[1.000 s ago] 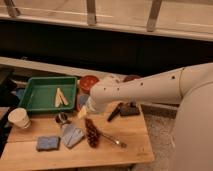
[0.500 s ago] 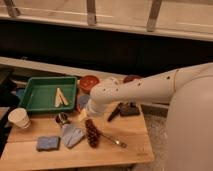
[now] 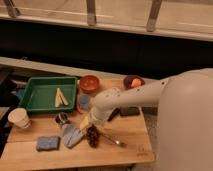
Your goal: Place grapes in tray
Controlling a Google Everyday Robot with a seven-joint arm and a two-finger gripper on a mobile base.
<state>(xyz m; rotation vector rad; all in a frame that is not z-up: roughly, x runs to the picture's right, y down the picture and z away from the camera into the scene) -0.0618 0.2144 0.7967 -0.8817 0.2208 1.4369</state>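
Note:
A dark red bunch of grapes [image 3: 92,136] lies on the wooden table [image 3: 125,150] near the front middle. The green tray [image 3: 37,85] stands at the back left with a pale stick-like item [image 3: 60,97] inside. My gripper [image 3: 86,124] hangs at the end of the white arm [image 3: 135,97], just above and left of the grapes, close to them. Its tip is partly hidden by the arm's wrist.
A red bowl [image 3: 89,82] and a dark bowl [image 3: 132,81] with an orange item stand at the back. A paper cup [image 3: 19,118], a blue sponge [image 3: 47,143], a grey-blue cloth [image 3: 72,135], a small can [image 3: 62,119], a spoon [image 3: 112,140] and a dark block [image 3: 129,111] lie around.
The arm has lowered and shifted slightly right, bringing the gripper closer over the grapes. The objects on the table have not moved.

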